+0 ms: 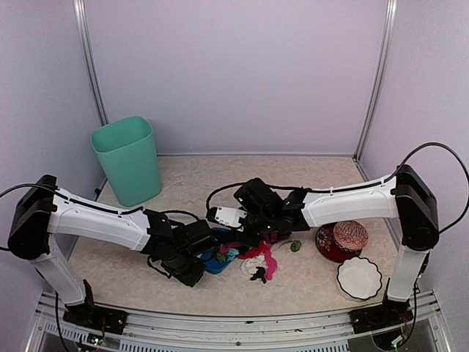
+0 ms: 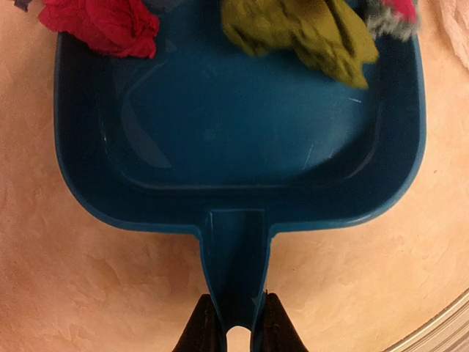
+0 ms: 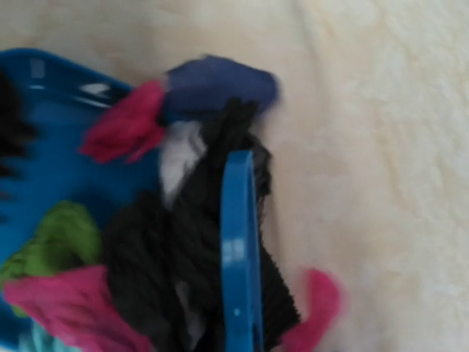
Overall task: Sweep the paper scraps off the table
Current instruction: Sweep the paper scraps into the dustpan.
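My left gripper (image 1: 201, 249) is shut on the handle of the blue dustpan (image 1: 218, 261), which lies flat on the table (image 1: 220, 176). In the left wrist view the fingers (image 2: 199, 330) clamp the handle, and the dustpan (image 2: 242, 139) holds a red scrap (image 2: 102, 26) and a green scrap (image 2: 300, 33) near its mouth. My right gripper (image 1: 249, 231) holds the blue brush (image 3: 238, 249) at the pan's mouth; its fingers are hidden. Black bristles press on navy (image 3: 220, 84), pink (image 3: 124, 125) and green (image 3: 58, 235) paper scraps. More paper scraps (image 1: 260, 260) lie on the table to the right.
A teal bin (image 1: 128, 160) stands at the back left. A red-patterned bowl with a ball (image 1: 341, 240) and a white bowl (image 1: 359, 279) sit at the right front. A lone green scrap (image 1: 295, 246) lies left of the red bowl.
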Motion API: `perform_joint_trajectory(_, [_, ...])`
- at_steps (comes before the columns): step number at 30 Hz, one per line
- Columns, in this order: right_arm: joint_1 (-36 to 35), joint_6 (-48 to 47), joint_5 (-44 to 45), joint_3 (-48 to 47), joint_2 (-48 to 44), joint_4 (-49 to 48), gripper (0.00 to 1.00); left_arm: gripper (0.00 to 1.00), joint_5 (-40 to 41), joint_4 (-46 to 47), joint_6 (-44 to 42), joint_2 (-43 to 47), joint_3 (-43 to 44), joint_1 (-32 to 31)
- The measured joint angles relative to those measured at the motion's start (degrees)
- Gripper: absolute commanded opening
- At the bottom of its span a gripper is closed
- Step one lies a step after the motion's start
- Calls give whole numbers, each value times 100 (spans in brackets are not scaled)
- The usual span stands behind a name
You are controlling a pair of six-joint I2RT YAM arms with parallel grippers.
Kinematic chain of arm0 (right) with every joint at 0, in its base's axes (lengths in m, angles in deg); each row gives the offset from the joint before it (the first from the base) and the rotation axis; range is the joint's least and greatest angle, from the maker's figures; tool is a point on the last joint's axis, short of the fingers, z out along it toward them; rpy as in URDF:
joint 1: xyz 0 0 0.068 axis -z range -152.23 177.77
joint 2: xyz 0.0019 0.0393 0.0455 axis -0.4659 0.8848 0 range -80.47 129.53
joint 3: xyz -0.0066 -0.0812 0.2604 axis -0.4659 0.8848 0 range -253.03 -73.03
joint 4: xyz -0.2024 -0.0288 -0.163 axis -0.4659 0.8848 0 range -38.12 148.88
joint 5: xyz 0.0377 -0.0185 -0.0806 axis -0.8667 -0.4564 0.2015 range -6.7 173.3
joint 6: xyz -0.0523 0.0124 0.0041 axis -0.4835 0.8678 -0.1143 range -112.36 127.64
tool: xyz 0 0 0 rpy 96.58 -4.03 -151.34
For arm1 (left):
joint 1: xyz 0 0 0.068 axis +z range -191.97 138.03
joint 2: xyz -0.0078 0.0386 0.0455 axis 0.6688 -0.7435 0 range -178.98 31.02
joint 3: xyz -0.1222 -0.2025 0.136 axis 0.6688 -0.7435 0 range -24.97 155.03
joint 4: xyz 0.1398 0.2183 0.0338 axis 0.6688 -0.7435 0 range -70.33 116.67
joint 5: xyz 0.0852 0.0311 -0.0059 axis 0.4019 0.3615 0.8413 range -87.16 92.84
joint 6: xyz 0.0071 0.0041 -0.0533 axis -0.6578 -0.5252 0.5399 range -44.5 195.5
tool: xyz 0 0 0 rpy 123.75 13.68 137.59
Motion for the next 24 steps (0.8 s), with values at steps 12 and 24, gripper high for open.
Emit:
perform_joint_trajectory(12, [-111, 761, -654, 352, -426, -201, 0, 0, -11, 387, 24, 55, -258, 11])
perform_joint_trajectory(24, [-61, 1569, 400, 645, -964, -446, 0, 0, 52, 953, 98, 208, -614, 15])
